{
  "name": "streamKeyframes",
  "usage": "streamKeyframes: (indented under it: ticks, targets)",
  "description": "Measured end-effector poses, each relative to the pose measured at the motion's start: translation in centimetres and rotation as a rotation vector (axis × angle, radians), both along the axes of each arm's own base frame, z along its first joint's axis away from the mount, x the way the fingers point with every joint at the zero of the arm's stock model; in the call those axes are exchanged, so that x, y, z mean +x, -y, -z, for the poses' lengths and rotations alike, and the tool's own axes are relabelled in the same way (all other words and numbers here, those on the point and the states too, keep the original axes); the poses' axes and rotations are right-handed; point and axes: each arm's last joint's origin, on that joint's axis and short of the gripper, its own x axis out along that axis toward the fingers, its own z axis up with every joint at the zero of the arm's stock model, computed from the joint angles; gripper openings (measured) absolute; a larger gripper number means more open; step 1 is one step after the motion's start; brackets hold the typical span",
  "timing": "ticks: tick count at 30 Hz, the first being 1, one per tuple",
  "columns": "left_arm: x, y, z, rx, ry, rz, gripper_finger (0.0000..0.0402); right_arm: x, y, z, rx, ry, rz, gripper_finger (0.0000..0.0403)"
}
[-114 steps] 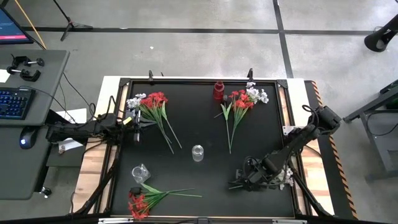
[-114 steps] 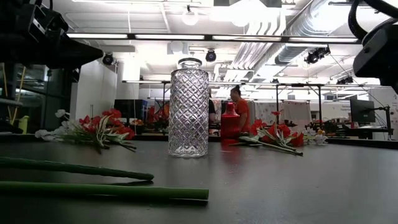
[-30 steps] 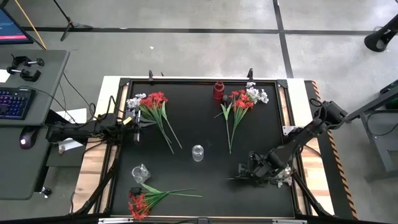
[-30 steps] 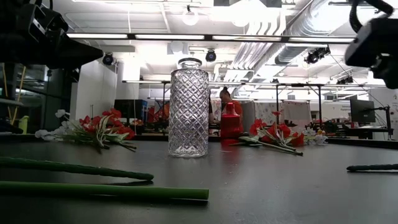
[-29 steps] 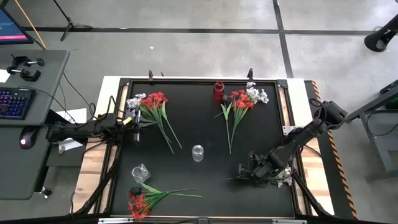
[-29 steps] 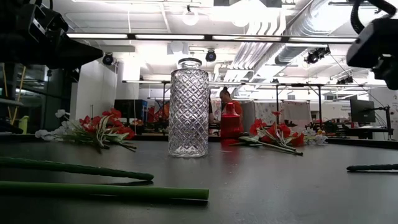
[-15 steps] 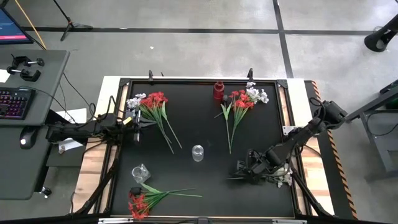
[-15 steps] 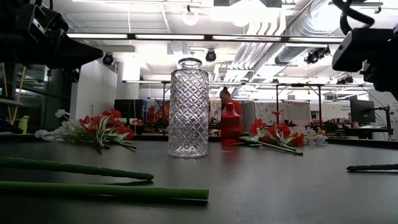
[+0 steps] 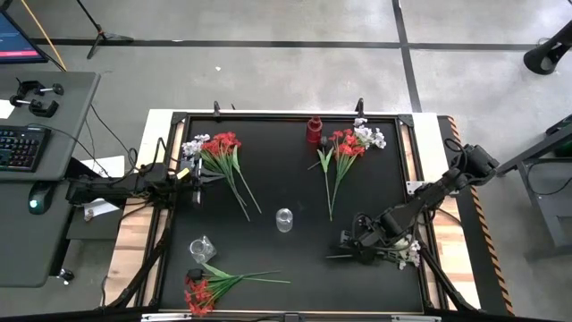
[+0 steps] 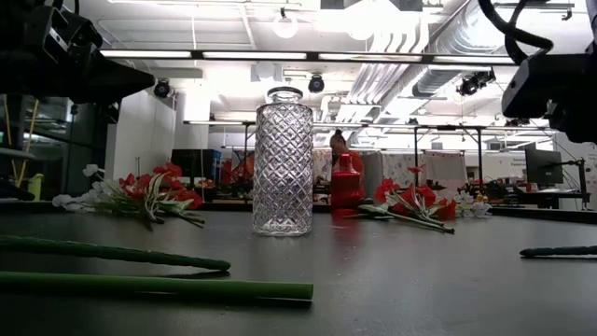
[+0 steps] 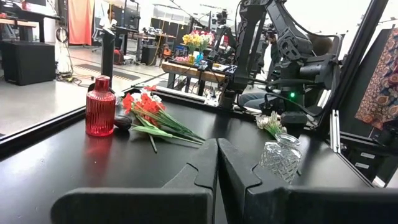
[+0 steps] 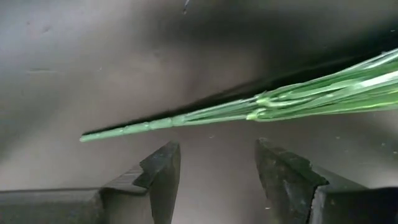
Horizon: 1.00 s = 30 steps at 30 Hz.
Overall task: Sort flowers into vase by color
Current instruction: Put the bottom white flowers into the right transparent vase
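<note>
Black tabletop [image 9: 295, 179], green flower stem [image 12: 186, 118] lying just ahead of right tool [image 12: 214, 171] (fingers apart, grasping nothing)

table [image 9: 268, 179]: black | flowers [image 9: 223, 152] in four bunches | two clear vases [image 9: 284, 219] | red bottle [image 9: 314, 131]

Bright, even light falls from ceiling strip lamps [image 10: 280, 54] seen in the low view, and the black tabletop [image 9: 295, 192] shows only soft, faint shadows from above. In the low view the near green stems [image 10: 159, 286] are slightly soft. The right wrist view is dim, with a blurred stem [image 12: 249, 112] casting a dark shadow beside it.
</note>
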Motion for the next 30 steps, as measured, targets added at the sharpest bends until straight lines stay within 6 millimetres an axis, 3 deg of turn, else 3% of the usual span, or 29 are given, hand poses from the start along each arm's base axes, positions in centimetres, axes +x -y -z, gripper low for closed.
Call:
streamKeyframes:
  ticks: [9, 19, 30]
  targets:
    - [0.0, 0.0, 0.0, 0.0, 0.0, 0.0, 0.0, 0.4, 0.6, 0.2, 0.011, -0.025, 0.022, 0.0195]
    - [0.0, 0.0, 0.0, 0.0, 0.0, 0.0, 0.0, 1.5, 0.5, 1.8, 0.039, -0.047, 0.037, 0.0195]
    - [0.0, 0.0, 0.0, 0.0, 0.0, 0.0, 0.0, 2.3, 0.8, 1.7, 0.039, 0.011, 0.065, 0.0195]
